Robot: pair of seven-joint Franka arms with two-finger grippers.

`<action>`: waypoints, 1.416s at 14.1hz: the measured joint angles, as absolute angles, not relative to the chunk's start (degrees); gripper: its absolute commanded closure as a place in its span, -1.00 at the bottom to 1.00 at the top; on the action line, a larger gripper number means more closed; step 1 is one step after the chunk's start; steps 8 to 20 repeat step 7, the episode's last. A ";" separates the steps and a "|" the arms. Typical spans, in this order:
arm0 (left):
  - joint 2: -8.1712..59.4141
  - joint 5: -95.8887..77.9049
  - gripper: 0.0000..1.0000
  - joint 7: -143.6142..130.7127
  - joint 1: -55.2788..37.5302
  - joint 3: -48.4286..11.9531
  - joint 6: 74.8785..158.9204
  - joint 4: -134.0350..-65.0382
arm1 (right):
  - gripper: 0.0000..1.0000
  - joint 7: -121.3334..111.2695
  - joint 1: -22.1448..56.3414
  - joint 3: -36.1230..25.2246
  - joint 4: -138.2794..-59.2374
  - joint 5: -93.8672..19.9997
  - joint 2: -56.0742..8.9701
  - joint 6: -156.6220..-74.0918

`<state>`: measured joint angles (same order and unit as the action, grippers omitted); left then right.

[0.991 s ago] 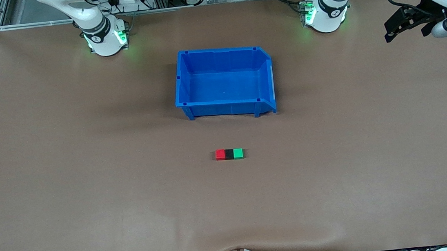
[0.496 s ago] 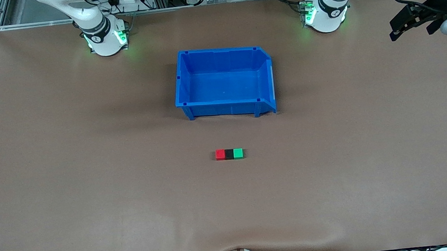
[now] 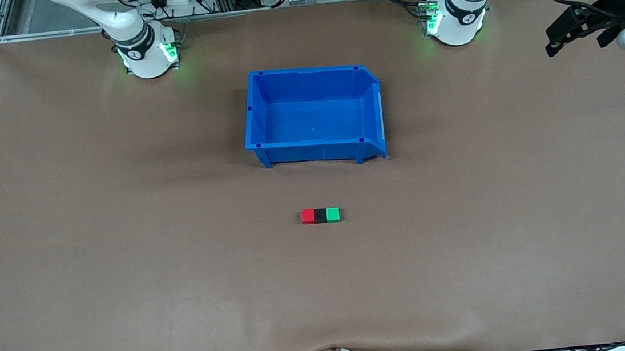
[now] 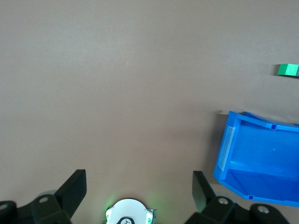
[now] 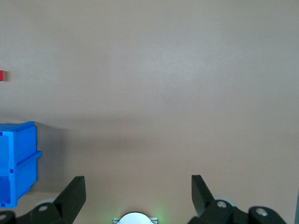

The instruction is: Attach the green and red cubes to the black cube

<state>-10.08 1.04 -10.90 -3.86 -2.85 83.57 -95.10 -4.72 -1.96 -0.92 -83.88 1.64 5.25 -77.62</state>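
- Brown table (image 3: pixel 124 245), filling nearly the whole front view, bare apart from a bin and three cubes.
- Blue bin (image 3: pixel 312 115), upper centre of the front view, empty, not needed for the join as far as can be judged.
- Left gripper (image 3: pixel 577 32), upper right corner of the front view, over the table's edge; fingers spread wide in the left wrist view, holding nothing, probably pulled clear because the work looks finished.
- Right gripper (image 5: pixel 135 198), fingers likewise wide apart and empty over bare table; waiting.
- Black cube (image 3: pixel 321 215), centre of the front view, nearer the camera than the bin.
- Red cube (image 3: pixel 308 216) and green cube (image 3: pixel 333 214), touching the black cube on either flank in one straight row, apparently attached.
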 measured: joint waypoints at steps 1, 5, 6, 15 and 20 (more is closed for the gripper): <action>-10.00 1.04 -1.00 -10.90 -3.86 -2.85 83.49 -95.04 | -1.00 -4.72 -1.96 -0.92 -83.88 1.64 5.25 -77.62; -9.70 1.04 -1.00 -10.90 -3.88 -2.97 83.43 -94.89 | -1.00 -4.72 -1.96 -0.92 -83.88 1.64 5.25 -77.62; -9.64 1.04 -1.00 -10.90 -3.88 -2.99 83.43 -94.88 | -1.00 -4.72 -1.96 -0.92 -83.88 1.64 5.25 -77.62; -9.60 1.04 -1.00 -10.90 -3.88 -3.00 83.42 -94.88 | -1.00 -4.72 -1.96 -0.92 -83.88 1.64 5.25 -77.62; -9.60 1.04 -1.00 -10.90 -3.88 -3.00 83.42 -94.88 | -1.00 -4.72 -1.96 -0.92 -83.88 1.64 5.25 -77.62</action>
